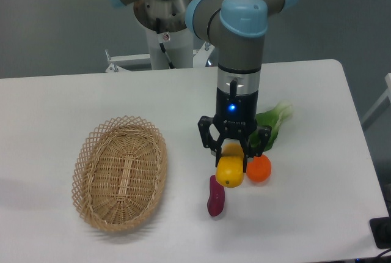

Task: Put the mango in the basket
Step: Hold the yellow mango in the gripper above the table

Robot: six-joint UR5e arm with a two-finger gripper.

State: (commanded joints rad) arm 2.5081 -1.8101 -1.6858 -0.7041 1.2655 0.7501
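Lab: robot arm (241,61), white table (317,153)

Yellow-orange mango (230,172) beside wicker basket (91,153)

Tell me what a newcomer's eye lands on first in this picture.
First, the grey and blue robot arm's black gripper in the middle of the white table, its fingers closed around the smooth yellow-orange mango. Next, the large oval tan wicker basket, lying empty to the left. A round orange fruit, a dark purple sweet potato and a leafy green vegetable cluster by the mango.

Arm points down at a slant, end effector (232,160) fingers clamped together.
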